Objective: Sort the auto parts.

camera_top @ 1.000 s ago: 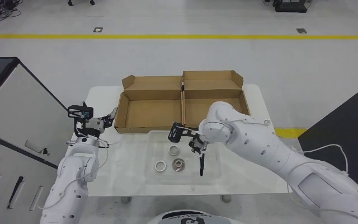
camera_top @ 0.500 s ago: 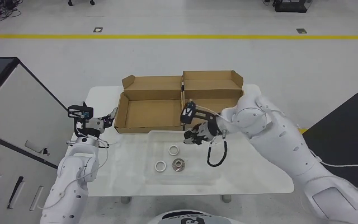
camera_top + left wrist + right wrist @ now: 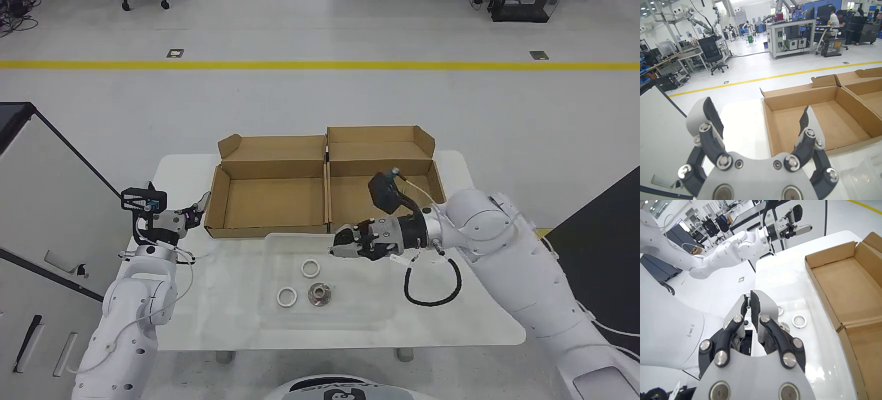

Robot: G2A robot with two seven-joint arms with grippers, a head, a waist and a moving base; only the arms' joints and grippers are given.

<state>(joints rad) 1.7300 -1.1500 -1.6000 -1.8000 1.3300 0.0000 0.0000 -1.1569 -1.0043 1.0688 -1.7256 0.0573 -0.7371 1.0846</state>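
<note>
Pinching a small bolt [image 3: 748, 300], right gripper [image 3: 749, 302] nearly closed, over far edge of clear tray [image 3: 375, 312] by cardboard boxes [image 3: 270, 200]; two rings [image 3: 311, 268], nut [image 3: 320, 293] below. Bolt axis along fingers. Left gripper [image 3: 758, 115] wide open, empty.

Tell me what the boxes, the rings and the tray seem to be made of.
Boxes: brown cardboard, matt, with folded flaps. Rings: probably metal, judging by the bright silvery shine. Tray: seemingly clear plastic, glossy and see-through.
</note>
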